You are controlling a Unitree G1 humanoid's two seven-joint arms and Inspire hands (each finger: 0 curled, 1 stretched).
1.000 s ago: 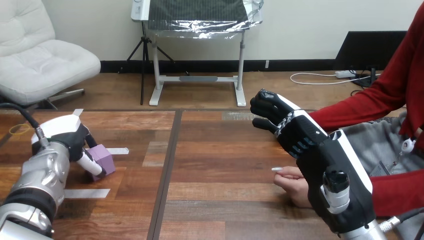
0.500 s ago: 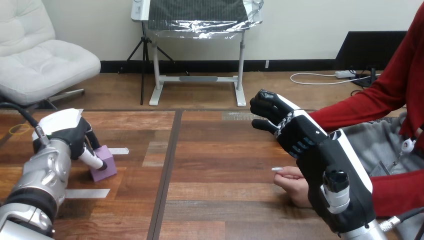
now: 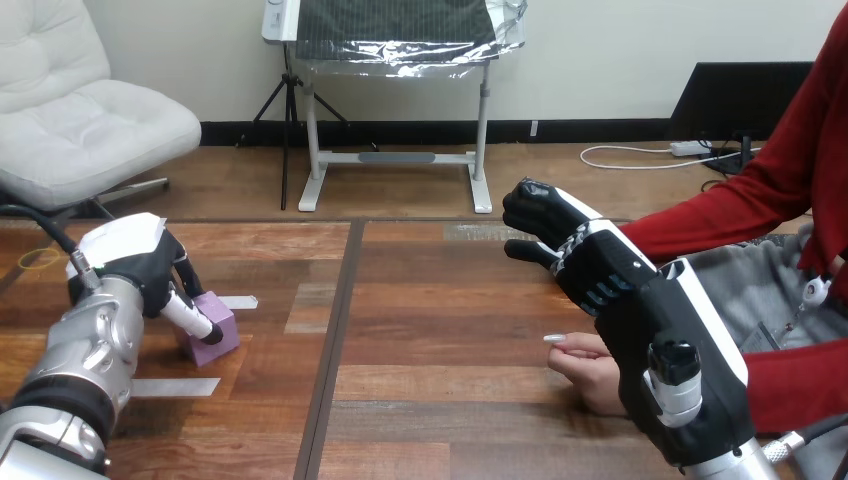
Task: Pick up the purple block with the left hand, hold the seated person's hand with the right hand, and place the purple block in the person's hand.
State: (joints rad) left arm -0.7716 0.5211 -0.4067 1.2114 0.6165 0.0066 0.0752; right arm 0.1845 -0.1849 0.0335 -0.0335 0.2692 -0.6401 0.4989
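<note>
The purple block [image 3: 222, 322] rests on the wooden table at the left. My left hand [image 3: 140, 262] is on it, with the thumb [image 3: 190, 318] laid across its front face and the fingers behind it, so part of the block is hidden. My right hand [image 3: 565, 240] hangs raised over the table's right half, fingers relaxed and holding nothing. The person's hand [image 3: 585, 365] lies on the table below my right forearm, fingertips pointing left, its back part hidden by the arm. My right hand and the person's hand are apart.
Two white tape strips [image 3: 176, 386] lie on the table near the block. A dark seam [image 3: 335, 340] runs down the table's middle. The person's red-sleeved arm [image 3: 730, 210] reaches in from the right.
My left hand has turned and lifted slightly, and the purple block has shifted a little to the right and settled lower. The right arm and the person's hand have barely moved.
</note>
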